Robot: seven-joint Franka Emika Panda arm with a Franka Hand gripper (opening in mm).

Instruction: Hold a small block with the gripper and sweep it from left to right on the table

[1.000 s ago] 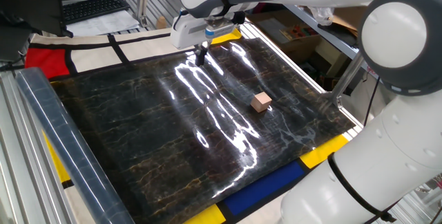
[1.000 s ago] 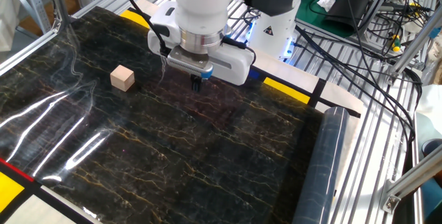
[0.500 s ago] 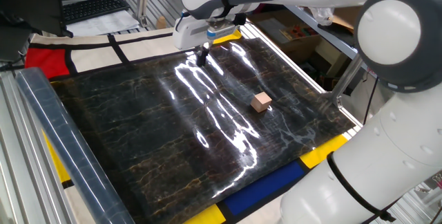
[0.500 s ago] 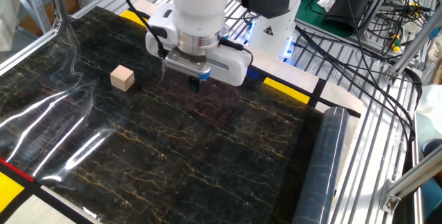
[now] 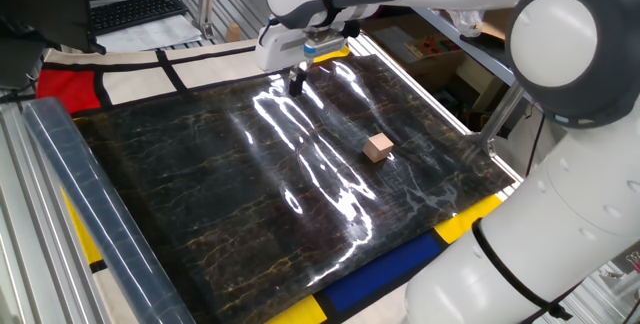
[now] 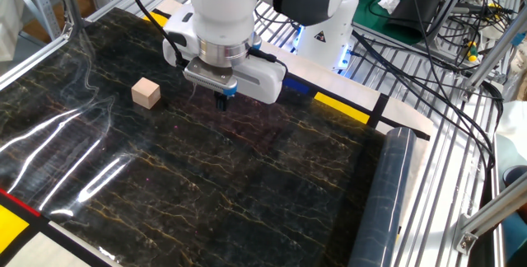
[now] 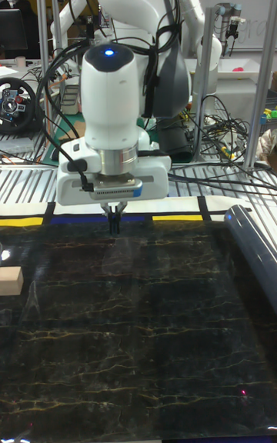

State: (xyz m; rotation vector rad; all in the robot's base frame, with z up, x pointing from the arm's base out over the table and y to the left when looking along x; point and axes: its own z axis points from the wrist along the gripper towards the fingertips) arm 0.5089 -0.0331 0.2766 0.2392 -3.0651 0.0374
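One arm only, reaching in over the table [image 5: 200, 194], wrist vertical, gripper [image 6: 221, 100] pointing straight down, fingers pressed together on nothing, tips well above the marble sheet. Small block [image 6: 146, 93] well apart, alone on the sheet, near the tall view's left edge [image 7: 10, 280].

- One small block [image 5: 378, 147] [image 6: 146, 93] [image 7: 10, 281], on the table [image 5: 200, 184] [image 6: 206, 185] [image 7: 138, 320].
- One gripper [image 5: 296, 86] [image 6: 221, 101] [image 7: 114, 218], above the table.
- One grey roll [image 5: 85, 204] [image 6: 381, 201] [image 7: 258, 251], at the table's edge.
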